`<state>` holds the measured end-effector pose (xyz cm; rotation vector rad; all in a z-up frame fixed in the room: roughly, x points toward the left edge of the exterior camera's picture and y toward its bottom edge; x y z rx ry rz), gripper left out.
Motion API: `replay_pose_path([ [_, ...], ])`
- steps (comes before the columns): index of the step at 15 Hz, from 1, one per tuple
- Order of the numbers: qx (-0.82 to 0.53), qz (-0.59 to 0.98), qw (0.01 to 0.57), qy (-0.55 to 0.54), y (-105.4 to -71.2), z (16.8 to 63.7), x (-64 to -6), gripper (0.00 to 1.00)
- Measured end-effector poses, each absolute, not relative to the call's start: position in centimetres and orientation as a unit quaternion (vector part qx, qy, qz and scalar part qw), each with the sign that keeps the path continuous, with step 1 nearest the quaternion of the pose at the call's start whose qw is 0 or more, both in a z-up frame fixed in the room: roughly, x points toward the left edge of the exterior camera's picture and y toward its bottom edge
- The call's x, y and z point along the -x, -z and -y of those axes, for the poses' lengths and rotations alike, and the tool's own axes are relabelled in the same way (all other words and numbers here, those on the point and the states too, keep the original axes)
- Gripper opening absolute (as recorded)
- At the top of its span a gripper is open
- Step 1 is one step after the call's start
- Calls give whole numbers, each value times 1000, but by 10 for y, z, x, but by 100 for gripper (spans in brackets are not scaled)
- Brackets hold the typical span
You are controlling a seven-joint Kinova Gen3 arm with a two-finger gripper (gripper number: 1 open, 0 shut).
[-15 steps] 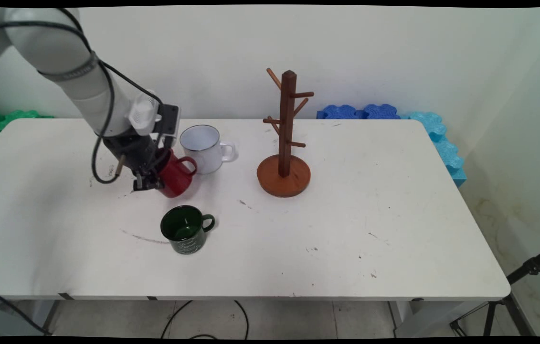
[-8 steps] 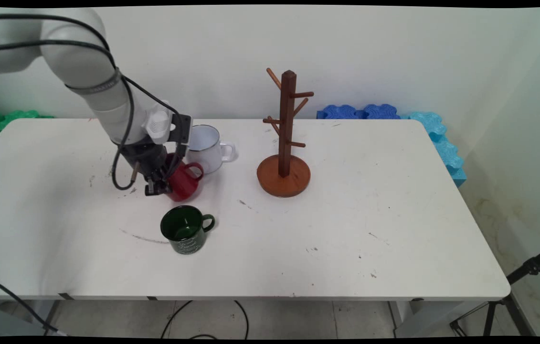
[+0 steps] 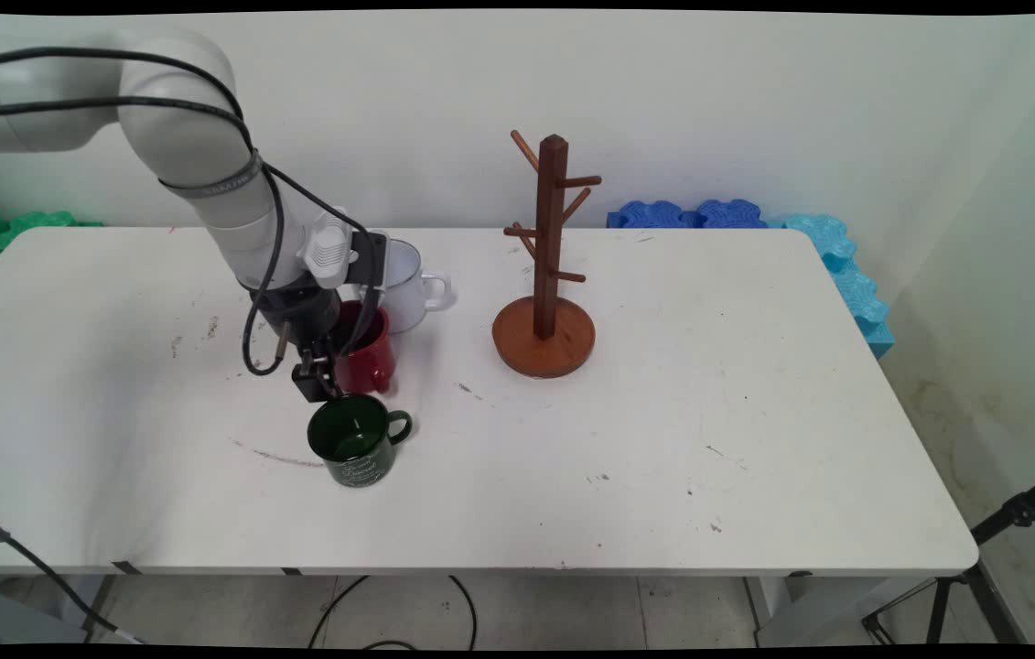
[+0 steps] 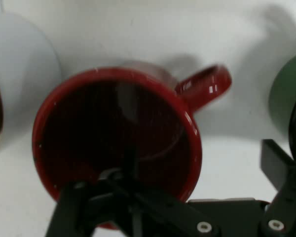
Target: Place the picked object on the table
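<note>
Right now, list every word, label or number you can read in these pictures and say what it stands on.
Green mug: pale lettering on its side, too small to read.
Arm's grey wrist band: lettering, too blurred to read.
Red mug, white mug, wooden mug tree: no text visible.

My gripper (image 3: 323,373) sits left of centre in the main view, one finger down inside the nearest mug (image 3: 368,351), the other outside its wall on the left. A second mug (image 3: 407,284) stands just behind and to the right of that one, partly hidden by my wrist. A third mug (image 3: 356,440) stands just below my fingers, nearer the frame's bottom. The mug tree (image 3: 546,265) stands well to the right, near the table's (image 3: 709,412) far edge.
</note>
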<state>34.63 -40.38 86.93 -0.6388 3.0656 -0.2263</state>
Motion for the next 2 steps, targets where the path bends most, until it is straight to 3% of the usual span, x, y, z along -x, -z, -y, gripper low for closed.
replay_pose_path([
  [2, 202, -977, -5, 72, -868, 404, -343, 100],
])
